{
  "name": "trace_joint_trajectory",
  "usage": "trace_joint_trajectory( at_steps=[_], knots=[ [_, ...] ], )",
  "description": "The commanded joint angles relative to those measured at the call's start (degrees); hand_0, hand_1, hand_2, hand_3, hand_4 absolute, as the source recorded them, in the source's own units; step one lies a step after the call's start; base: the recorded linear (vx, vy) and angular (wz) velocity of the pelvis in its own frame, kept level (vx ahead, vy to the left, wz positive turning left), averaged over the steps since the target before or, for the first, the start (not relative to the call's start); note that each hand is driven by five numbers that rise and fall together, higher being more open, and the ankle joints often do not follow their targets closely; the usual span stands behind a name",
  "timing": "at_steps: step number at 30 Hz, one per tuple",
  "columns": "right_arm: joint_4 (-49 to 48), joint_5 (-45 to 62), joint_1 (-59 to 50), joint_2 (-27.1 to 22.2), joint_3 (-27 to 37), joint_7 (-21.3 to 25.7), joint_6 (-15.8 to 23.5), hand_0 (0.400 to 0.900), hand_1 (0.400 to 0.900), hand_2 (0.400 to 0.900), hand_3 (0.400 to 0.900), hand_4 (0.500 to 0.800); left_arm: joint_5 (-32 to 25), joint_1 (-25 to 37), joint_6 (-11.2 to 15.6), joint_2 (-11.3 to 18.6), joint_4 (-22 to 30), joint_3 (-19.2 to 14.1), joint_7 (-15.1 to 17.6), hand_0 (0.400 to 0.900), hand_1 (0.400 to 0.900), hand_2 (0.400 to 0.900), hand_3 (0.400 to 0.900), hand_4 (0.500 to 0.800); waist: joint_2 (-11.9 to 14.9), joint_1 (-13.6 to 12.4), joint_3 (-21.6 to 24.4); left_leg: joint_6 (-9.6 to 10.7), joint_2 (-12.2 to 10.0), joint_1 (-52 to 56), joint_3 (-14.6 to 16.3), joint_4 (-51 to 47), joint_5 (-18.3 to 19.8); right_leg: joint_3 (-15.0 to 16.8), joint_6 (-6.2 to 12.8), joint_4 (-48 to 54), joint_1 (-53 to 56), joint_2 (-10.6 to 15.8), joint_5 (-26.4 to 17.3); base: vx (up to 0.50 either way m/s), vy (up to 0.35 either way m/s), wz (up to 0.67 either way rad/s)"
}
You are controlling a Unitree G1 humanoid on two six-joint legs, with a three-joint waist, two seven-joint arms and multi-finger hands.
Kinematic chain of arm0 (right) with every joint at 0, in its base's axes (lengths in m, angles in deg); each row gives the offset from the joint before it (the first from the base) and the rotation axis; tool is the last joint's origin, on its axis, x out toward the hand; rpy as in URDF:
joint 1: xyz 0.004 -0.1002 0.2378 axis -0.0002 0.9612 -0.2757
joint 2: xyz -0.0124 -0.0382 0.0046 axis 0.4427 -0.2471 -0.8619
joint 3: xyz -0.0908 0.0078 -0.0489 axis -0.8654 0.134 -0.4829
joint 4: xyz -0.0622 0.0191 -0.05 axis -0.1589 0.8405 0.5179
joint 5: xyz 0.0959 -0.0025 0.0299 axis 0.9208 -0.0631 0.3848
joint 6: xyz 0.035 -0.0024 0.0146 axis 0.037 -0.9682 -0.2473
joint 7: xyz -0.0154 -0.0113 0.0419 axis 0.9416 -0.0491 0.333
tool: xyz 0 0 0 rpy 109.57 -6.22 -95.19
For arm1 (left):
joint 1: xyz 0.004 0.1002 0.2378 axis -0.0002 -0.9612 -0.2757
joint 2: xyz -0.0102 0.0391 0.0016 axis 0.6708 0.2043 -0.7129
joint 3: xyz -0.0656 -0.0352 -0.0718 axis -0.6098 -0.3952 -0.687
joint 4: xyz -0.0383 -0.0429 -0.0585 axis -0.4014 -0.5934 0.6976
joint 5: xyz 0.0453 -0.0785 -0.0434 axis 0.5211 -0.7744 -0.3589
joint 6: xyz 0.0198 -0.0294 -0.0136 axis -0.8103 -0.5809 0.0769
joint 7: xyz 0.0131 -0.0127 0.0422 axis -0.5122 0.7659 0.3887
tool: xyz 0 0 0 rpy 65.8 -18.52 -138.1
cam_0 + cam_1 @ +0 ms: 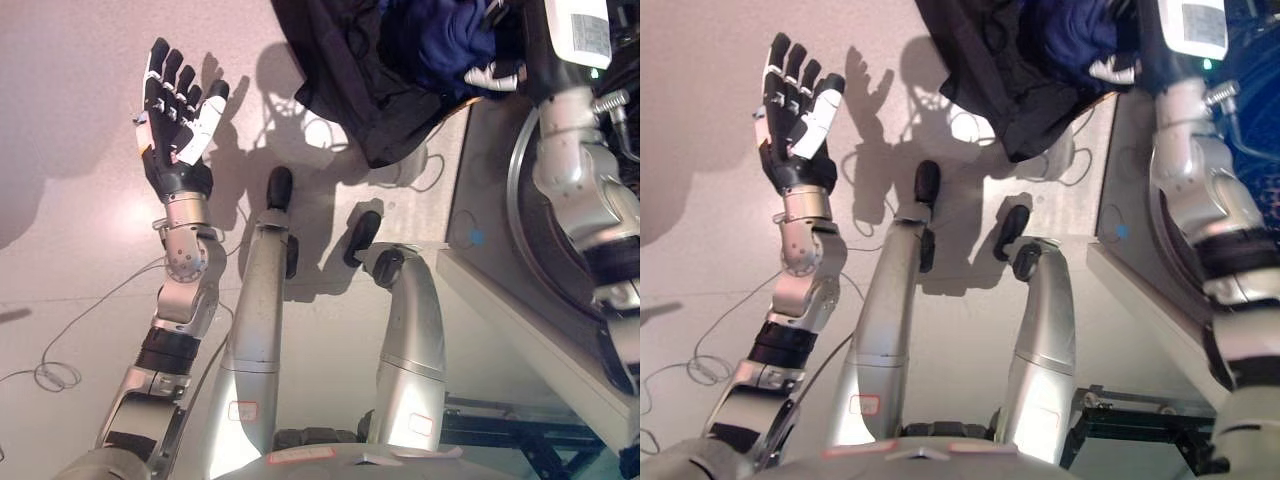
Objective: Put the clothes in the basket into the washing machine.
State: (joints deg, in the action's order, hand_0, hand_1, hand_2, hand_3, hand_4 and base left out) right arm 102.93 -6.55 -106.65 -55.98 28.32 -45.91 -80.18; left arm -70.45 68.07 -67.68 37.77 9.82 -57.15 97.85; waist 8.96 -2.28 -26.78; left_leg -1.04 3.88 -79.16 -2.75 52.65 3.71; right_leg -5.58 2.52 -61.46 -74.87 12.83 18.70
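A black soft-sided basket (345,85) lies at the top middle, with a dark blue garment (445,40) bunched in it. My right arm reaches up along the right side. My right hand (492,75) is at the basket's right edge, its white-tipped fingers curled into the blue garment; it also shows in the right eye view (1110,68). My left hand (178,105) is held up over the floor at the left, fingers straight and spread, holding nothing. The washing machine (480,190) stands at the right, and its round door rim (518,200) is partly hidden behind my right arm.
The pale floor (80,200) spreads across the left and middle. A thin dark grey cable (55,375) loops on it at the lower left. A dark metal frame (1140,425) sits at the lower right below the machine.
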Motion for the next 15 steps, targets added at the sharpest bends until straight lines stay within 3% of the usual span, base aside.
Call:
trace_joint_trajectory(
  at_steps=[1, 6, 11, 15],
  knots=[
    [-1.32, -4.66, 5.04, -4.84, 6.17, 0.81, -0.31, 0.400, 0.400, 0.400, 0.400, 0.500, 5.45, -5.88, 2.68, 0.68, 2.60, -3.07, -1.01, 0.900, 0.900, 0.900, 0.900, 0.800, 1.78, 1.63, 8.16, 1.77, -0.32, -0.57, -3.74, 0.05, 5.62, -0.83, 1.27, 6.16, -1.99, -3.17, -6.39, -0.04, 0.033, -0.17],
    [1.69, -10.35, 10.41, -8.75, 8.67, -0.64, -2.50, 0.400, 0.400, 0.400, 0.400, 0.500, 5.65, -7.70, 1.89, 1.40, 3.04, -4.31, -2.07, 0.900, 0.900, 0.900, 0.900, 0.800, 2.63, 1.90, 8.44, 1.49, -0.93, 0.55, -3.48, -1.11, 5.52, -0.99, 1.37, 7.01, -1.17, -3.49, -6.42, -0.03, 0.012, -0.10],
    [9.32, -15.81, 10.80, -11.83, 5.99, -2.79, -5.09, 0.400, 0.400, 0.400, 0.400, 0.500, 5.38, -8.16, 1.46, 1.32, 3.08, -5.09, -3.21, 0.900, 0.900, 0.900, 0.900, 0.800, 2.80, 2.26, 8.81, 1.62, -1.29, 1.38, -3.65, -1.71, 5.45, -1.02, 1.43, 7.67, -0.64, -3.46, -6.65, -0.01, 0.009, -0.03],
    [22.10, -19.07, 8.57, -12.38, -0.47, -3.14, -7.09, 0.400, 0.400, 0.400, 0.400, 0.500, 5.42, -7.68, 1.59, 1.80, 2.87, -4.54, -3.58, 0.900, 0.900, 0.900, 0.900, 0.800, 3.25, 2.00, 9.09, 1.86, -1.58, 2.31, -3.79, -2.70, 5.31, -1.38, 1.67, 8.64, 0.13, -3.44, -7.11, 0.00, 0.000, 0.00]
  ],
)
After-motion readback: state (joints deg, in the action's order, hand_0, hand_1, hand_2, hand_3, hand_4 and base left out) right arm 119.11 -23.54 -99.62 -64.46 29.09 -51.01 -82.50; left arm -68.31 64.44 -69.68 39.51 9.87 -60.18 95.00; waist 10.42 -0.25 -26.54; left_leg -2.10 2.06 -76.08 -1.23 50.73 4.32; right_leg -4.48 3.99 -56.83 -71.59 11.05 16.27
